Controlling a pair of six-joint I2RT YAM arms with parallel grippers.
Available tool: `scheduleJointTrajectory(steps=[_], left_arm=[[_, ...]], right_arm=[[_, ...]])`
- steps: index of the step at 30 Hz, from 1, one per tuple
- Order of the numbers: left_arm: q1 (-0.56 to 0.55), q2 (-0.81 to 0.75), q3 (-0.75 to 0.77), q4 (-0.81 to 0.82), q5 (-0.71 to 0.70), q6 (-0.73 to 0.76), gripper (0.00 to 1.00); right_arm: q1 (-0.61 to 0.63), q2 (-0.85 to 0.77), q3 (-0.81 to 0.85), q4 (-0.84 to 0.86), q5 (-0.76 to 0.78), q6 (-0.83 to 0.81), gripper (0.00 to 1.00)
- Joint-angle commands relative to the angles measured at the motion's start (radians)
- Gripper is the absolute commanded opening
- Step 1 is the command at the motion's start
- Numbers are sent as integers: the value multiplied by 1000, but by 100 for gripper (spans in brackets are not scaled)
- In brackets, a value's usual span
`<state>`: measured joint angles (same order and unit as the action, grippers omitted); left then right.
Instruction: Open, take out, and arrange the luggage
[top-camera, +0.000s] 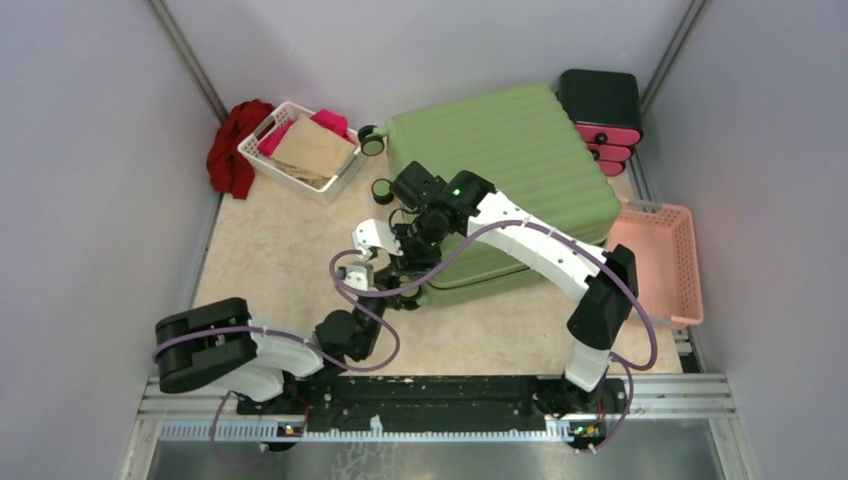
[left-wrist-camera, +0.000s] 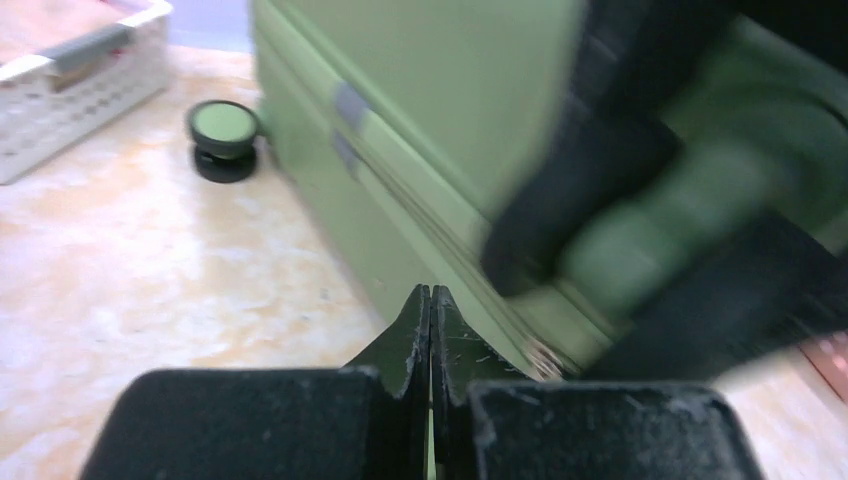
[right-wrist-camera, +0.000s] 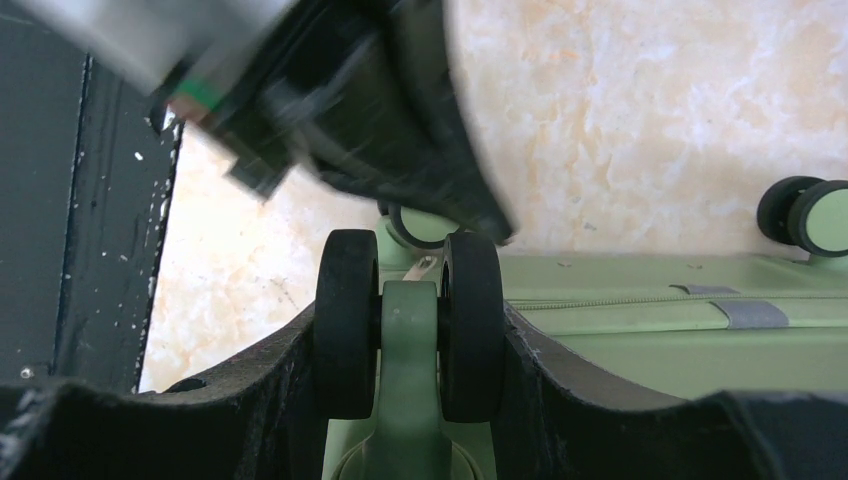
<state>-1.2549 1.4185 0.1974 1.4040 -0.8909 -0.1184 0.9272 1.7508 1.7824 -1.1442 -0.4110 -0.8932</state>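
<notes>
1. Grey walls box in a beige tabletop (top-camera: 280, 260); the luggage (top-camera: 510, 150) lies flat and closed, right of centre.
2. Right gripper (right-wrist-camera: 410, 325) is clamped on a twin wheel (right-wrist-camera: 345, 335) at the luggage's near-left corner, one finger on each side.
3. Left gripper (left-wrist-camera: 430, 300) has its jaws pressed together and holds nothing; its tip is just beside the luggage's seam.
4. White basket (top-camera: 300, 150) sits far left, and a pink basket (top-camera: 665, 260) lies right of the luggage.
</notes>
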Motion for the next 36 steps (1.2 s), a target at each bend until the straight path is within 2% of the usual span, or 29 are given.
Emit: scheduleJointTrajectory(steps=[1, 7, 12, 14, 18, 22, 23, 26, 31, 32, 36], left_arm=[[78, -61, -34, -3, -12, -30, 0], [183, -118, -43, -96, 155, -103, 0], [219, -157, -94, -42, 287, -96, 0], [242, -200, -126, -69, 388, -117, 12], [303, -305, -179, -201, 668, -141, 26], [376, -346, -186, -294, 919, -148, 48], [397, -338, -180, -302, 989, -151, 52], [467, -268, -153, -293, 1158, -171, 55], [549, -108, -156, -106, 1303, -177, 61], [559, -26, -145, -34, 1357, -120, 66], [561, 46, -122, 19, 1391, -7, 70]], right_arm=[[-1, -115, 11, -40, -53, 30, 0], [0, -115, 7, -40, -58, 25, 0], [1, -112, 7, -38, -55, 24, 0], [1, -111, 8, -38, -58, 23, 0], [1, -111, 9, -41, -63, 22, 0], [1, -111, 12, -46, -74, 15, 0], [0, -109, 12, -49, -78, 12, 0], [1, -107, 12, -55, -89, 8, 0], [1, -107, 12, -61, -95, 7, 0], [1, -108, 12, -61, -97, 7, 0], [1, -106, 11, -64, -101, 4, 0]])
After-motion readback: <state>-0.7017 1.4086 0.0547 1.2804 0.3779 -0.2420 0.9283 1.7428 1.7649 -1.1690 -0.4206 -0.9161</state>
